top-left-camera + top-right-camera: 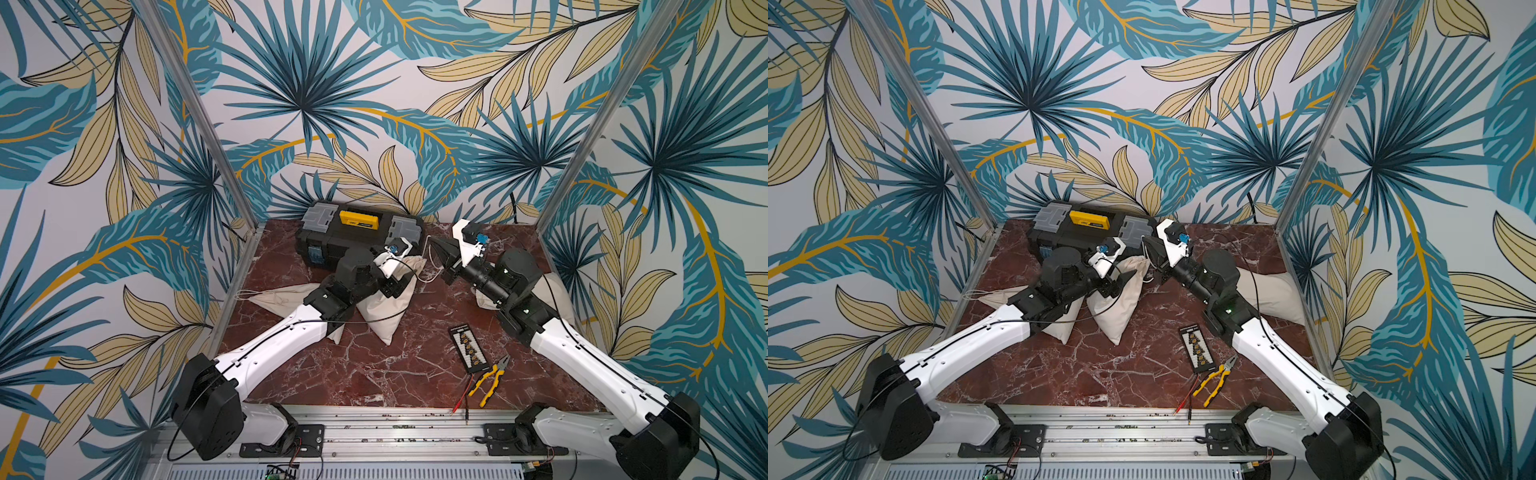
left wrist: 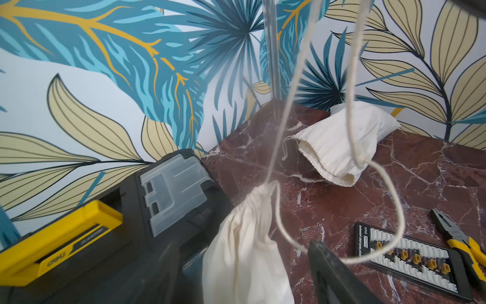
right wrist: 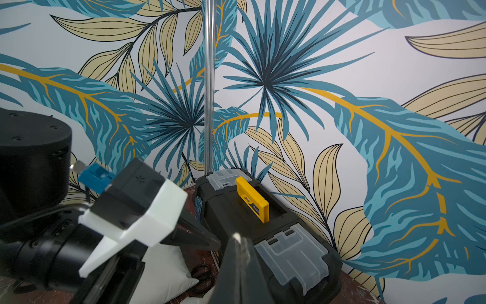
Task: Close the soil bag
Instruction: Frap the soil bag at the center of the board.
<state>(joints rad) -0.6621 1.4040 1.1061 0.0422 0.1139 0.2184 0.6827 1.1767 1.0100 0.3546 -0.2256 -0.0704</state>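
The soil bag (image 1: 388, 309) (image 1: 1121, 303) is a cream cloth drawstring sack lying mid-table, its neck gathered tight (image 2: 259, 192). My left gripper (image 2: 242, 252) (image 1: 1128, 275) stands open astride the bag just below the neck; its right finger (image 2: 323, 263) is clear of the cloth. The drawstring (image 2: 286, 110) runs from the neck up out of the left wrist view, and a slack loop (image 2: 394, 210) hangs beside it. My right gripper (image 1: 431, 240) (image 3: 238, 237) is raised behind the bag, shut on the drawstring, a white bit showing at its tips.
A black toolbox (image 1: 357, 232) with a yellow handle stands at the back. Another cloth bag (image 1: 282, 295) lies left, and an open-mouthed one (image 2: 339, 147) right. A black connector board (image 1: 469, 347), yellow pliers (image 1: 492, 380) and test leads (image 1: 461, 399) lie front right.
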